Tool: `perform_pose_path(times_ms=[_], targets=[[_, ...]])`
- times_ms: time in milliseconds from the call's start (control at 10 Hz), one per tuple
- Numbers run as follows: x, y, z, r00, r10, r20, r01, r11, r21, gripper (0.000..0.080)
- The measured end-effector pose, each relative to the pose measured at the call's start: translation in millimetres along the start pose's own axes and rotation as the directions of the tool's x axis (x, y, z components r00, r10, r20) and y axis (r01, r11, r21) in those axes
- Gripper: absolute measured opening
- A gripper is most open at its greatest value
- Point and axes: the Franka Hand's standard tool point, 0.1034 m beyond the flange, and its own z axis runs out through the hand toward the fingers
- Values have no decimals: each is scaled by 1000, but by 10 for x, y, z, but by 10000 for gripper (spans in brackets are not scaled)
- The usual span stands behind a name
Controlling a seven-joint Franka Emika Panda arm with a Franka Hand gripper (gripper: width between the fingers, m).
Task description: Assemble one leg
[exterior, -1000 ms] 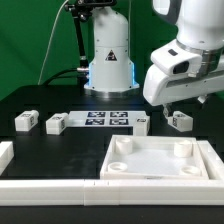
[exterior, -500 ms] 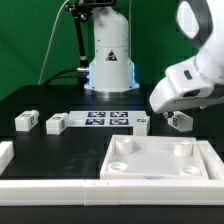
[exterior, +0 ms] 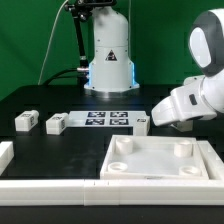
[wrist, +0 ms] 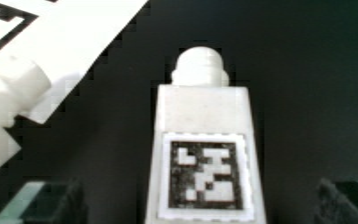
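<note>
In the wrist view a leg (wrist: 202,140), a white block with a marker tag and a rounded peg at its far end, lies on the black table between my fingers. My gripper (wrist: 197,208) is open, with a dark gap between each finger and the leg. In the exterior view my gripper (exterior: 172,122) is low at the right and hides this leg. Three more legs lie in a row: two at the exterior view's left (exterior: 26,121) (exterior: 56,124) and one beside my hand (exterior: 141,123).
The large white square tray-like piece (exterior: 160,160) with corner holes lies in front. The marker board (exterior: 108,119) lies mid-table and shows in the wrist view (wrist: 34,20). White rails (exterior: 50,188) run along the front edge. The arm's base (exterior: 108,60) stands behind.
The arm has come down, and now covers the rightmost leg, which was visible below the hand before.
</note>
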Motion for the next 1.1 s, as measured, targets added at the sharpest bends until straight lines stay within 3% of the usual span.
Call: perform_pose_path(times_ms=[100, 200, 300, 400, 500, 1100], targets=[[9, 4, 3, 1000, -1, -4, 1, 1000, 1, 649], [14, 3, 7, 1000, -1, -6, 1, 1000, 1, 560], [14, 3, 7, 1000, -1, -6, 1, 1000, 1, 560], [14, 3, 8, 1000, -1, -6, 1, 1000, 1, 357], [14, 3, 8, 1000, -1, -6, 1, 1000, 1, 288], [14, 3, 8, 1000, -1, -6, 1, 1000, 1, 288]])
